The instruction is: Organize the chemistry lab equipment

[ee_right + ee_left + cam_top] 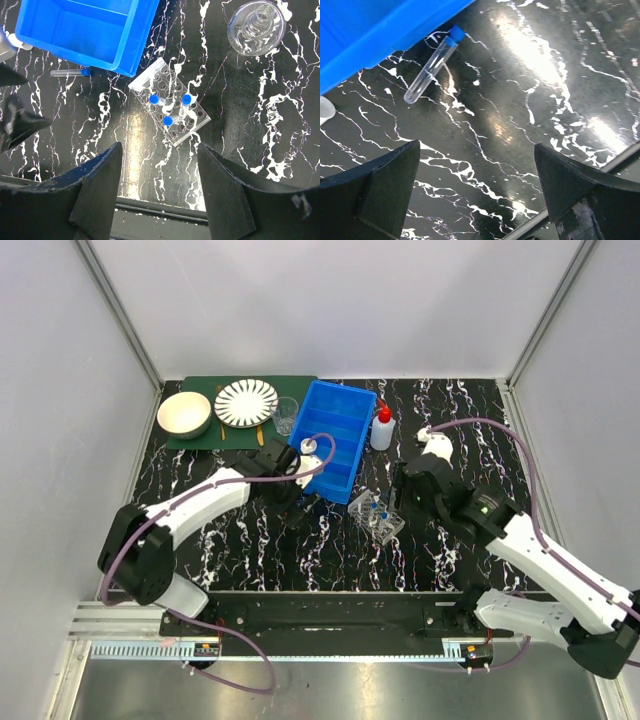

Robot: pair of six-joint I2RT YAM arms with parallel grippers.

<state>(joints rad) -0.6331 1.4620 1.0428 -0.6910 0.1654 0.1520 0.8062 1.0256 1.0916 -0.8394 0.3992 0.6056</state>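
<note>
A clear blue-capped tube [431, 66] lies loose on the black marbled table against the near wall of the blue bin; it also shows in the right wrist view [72, 73]. My left gripper [477, 167] is open and empty, hovering just short of it, at the bin's near-left corner [300, 502]. The clear plastic tube rack [170, 102] holds three blue-capped tubes and stands right of the bin [376, 517]. My right gripper [160, 167] is open and empty above the table just beside the rack [403, 490]. The white red-nozzled squeeze bottle [381, 428] stands beside the bin's far right corner.
The big blue compartmented bin [345, 405] sits at centre back. A striped plate [246, 402], a cream bowl [184, 414] and a clear glass [285, 415] stand on a green mat at back left. A clear round vessel [256, 27] stands beyond the rack to the right.
</note>
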